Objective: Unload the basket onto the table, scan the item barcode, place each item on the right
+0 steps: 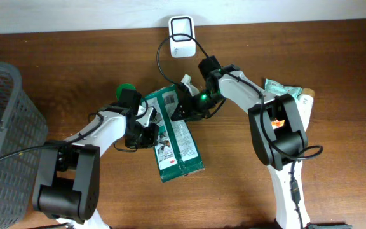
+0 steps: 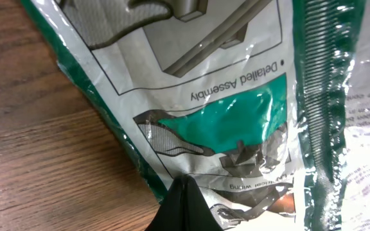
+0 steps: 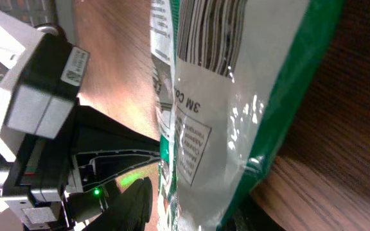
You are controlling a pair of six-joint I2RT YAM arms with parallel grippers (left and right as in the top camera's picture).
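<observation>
- while the left hand is clenched on the side edge of the 3m packet, the packet rests partly on the desk between both hands, with its far end at the right hand.
- whether the right hand is grasping that end or only touching it, i cannot tell.
- step in hand, as i judge it: securing the packet, with the barcode not yet presented.
- the next move calls for lifting and turning the barcode toward the white scanner, well beyond the right hand.
- only the right wrist view shows the barcode stripes, and only the overhead view shows the scanner; the left wrist view gives just printed film, the desk and both closed fingertips.
</observation>
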